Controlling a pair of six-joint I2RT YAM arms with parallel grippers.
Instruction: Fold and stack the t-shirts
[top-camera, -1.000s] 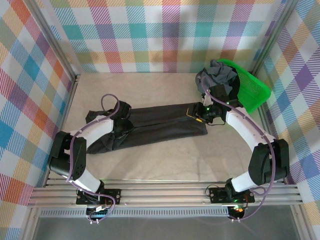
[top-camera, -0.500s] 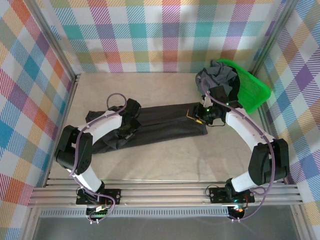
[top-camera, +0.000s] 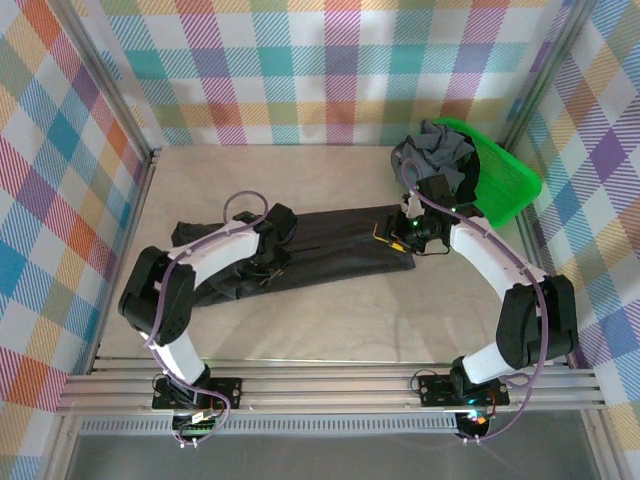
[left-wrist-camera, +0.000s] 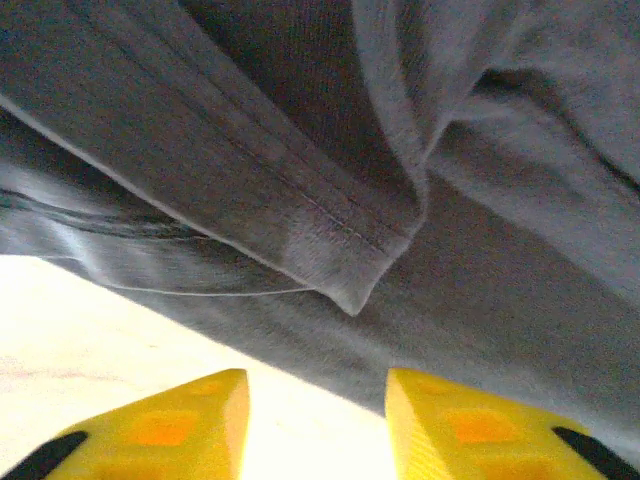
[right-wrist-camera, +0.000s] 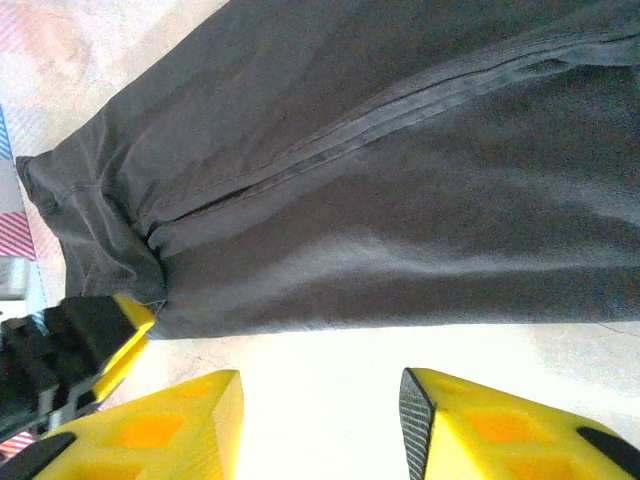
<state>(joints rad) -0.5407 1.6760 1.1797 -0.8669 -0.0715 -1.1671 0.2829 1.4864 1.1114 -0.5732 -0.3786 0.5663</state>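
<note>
So nearest the arm bases the table (top-camera: 330, 320) is sitting bare. Just past that, the charcoal-black t-shirt (top-camera: 340, 245) is lying flat across the middle, folded into 1 long band running left to right. The left gripper (left-wrist-camera: 315, 400) is hanging low over the left part of that band, with its 2 yellow fingers (left-wrist-camera: 200, 410) standing apart and nothing pinched between them. A stitched hem corner of the shirt is lying just beyond the tips, and pale table is showing through the gap. Over at the band's right end, the right gripper (right-wrist-camera: 320, 400) is doing much the same. Its jaws are parted and holding nothing, bare table is showing between them, and the shirt's long edge is running just ahead of the tips, close but not touching. Farther back in the right corner, the green basket (top-camera: 510, 180) is tilting against the wall, with a grey t-shirt (top-camera: 440, 145) bunching up out of its left side.
</note>
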